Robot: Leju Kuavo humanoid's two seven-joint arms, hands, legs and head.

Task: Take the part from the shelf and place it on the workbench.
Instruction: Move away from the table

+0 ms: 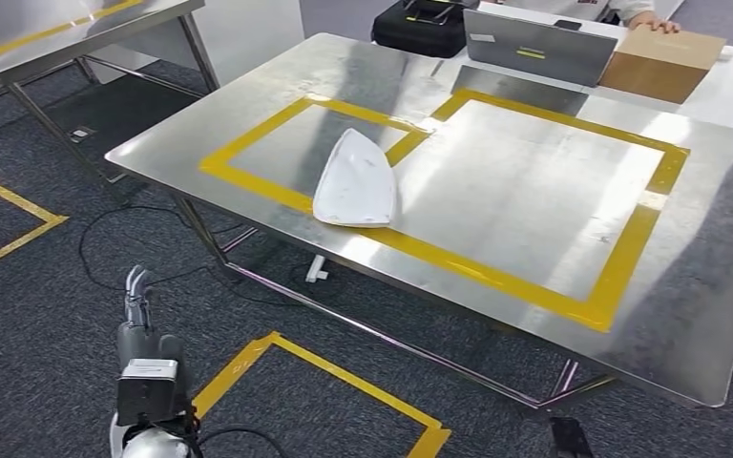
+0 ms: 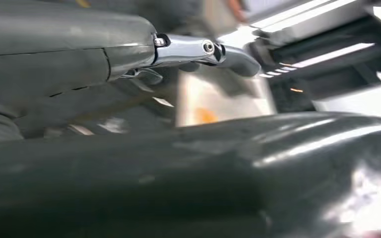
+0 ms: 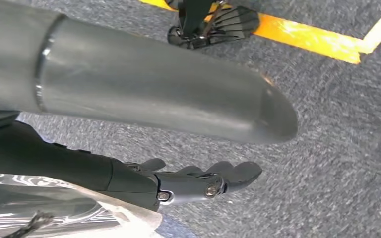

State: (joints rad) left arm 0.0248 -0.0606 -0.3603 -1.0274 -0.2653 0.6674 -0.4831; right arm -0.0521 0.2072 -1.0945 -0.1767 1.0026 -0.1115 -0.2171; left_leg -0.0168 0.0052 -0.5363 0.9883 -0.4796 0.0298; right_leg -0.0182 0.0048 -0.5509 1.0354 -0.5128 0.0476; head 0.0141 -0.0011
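Head view: the bench (image 1: 534, 181), a big steel table, takes most of the picture, with two yellow tape frames (image 1: 620, 272) on its top. The part (image 1: 355, 179), a white curved shell with a pointed end, lies flat on the bench on the tape strip between the two frames, its point toward 12 o'clock. Behind the bench, at 1 o'clock, a second table carries a grey laptop (image 1: 539, 46), a cardboard box (image 1: 661, 63) with a person's hand (image 1: 654, 19) on it, and a black bag (image 1: 420, 27). More yellow tape (image 1: 320, 367) marks the dark carpet at 6 o'clock.

My left hand (image 1: 136, 291) hangs low at 8 o'clock, above the carpet and well apart from the part. It holds nothing and its fingers (image 2: 228, 52) are nearly straight, a little apart.

My right hand (image 3: 198, 181) hangs over the carpet too. Its fingers are slightly bent and spread, with nothing in them.
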